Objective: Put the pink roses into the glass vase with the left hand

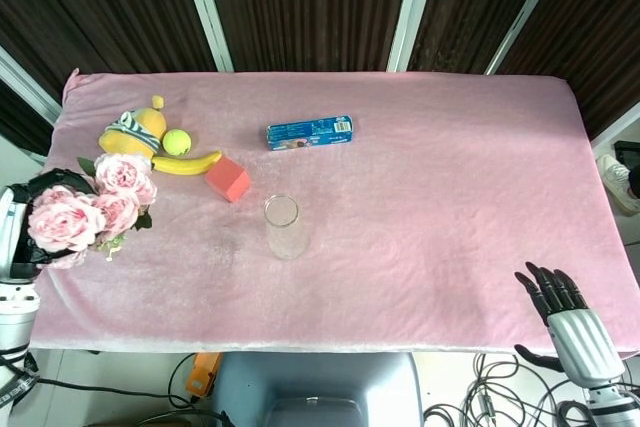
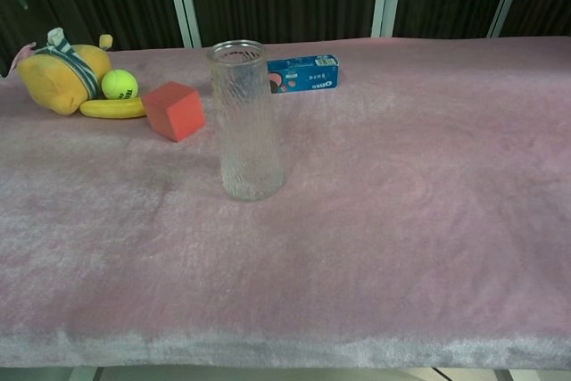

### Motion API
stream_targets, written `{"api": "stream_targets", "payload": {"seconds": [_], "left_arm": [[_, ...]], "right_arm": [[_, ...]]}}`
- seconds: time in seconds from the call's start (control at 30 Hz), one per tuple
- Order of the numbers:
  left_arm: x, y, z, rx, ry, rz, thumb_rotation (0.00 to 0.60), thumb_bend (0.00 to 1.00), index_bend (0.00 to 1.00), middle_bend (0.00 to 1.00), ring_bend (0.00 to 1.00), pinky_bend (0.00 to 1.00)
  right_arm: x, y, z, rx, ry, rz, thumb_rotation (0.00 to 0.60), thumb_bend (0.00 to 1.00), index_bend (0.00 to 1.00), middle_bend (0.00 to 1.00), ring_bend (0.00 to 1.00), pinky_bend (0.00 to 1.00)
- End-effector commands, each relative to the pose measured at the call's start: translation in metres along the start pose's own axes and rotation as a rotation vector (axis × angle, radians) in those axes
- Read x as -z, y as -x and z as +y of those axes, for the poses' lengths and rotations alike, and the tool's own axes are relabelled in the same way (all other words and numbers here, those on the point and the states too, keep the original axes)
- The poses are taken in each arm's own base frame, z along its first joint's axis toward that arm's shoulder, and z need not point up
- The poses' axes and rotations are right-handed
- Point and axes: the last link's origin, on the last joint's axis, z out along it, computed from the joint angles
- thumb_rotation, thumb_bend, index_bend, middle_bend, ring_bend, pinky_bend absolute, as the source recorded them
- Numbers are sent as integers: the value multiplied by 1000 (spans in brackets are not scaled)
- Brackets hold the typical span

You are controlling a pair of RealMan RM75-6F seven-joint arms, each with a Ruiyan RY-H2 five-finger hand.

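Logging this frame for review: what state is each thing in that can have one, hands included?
pink roses: held up off the cloth at the table's left edge, not in the vase
left hand: grips the roses, mostly hidden behind the blooms
glass vase: upright, empty
right hand: holds nothing, fingers apart, at the near right edge
blue packet: lying flat
banana: lying beside the red cube
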Motion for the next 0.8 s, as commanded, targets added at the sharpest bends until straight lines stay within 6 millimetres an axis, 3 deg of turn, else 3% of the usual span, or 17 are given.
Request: {"api": "stream_targets", "payload": {"seconds": [0.03,0.27,0.43,0.6,0.8], "left_arm": [[-19,1,40,310,-40,-1,600,477,845,767,626,469],[-47,39,44,483,-165,-172,600,474,848,770,625,442],[-63,70,38,485,-215,-208,600,474,849,771,619,435],[-79,102,31,477,-236,-163,600,472,848,771,606,423],[-99,116,20,471,-256,-80,600,473,848,771,604,421]], "right_arm": [[-1,1,-1,0,-5,-3,600,212,0,0,0,0],[-2,0,1,-15,-8,-18,600,213,0,0,0,0],[-4,-2,3,-28,-10,-25,600,212,0,0,0,0],[-4,-2,7,-43,-10,-47,600,213,0,0,0,0],[-5,-2,10,-53,-10,-60,600,212,0,0,0,0]]}}
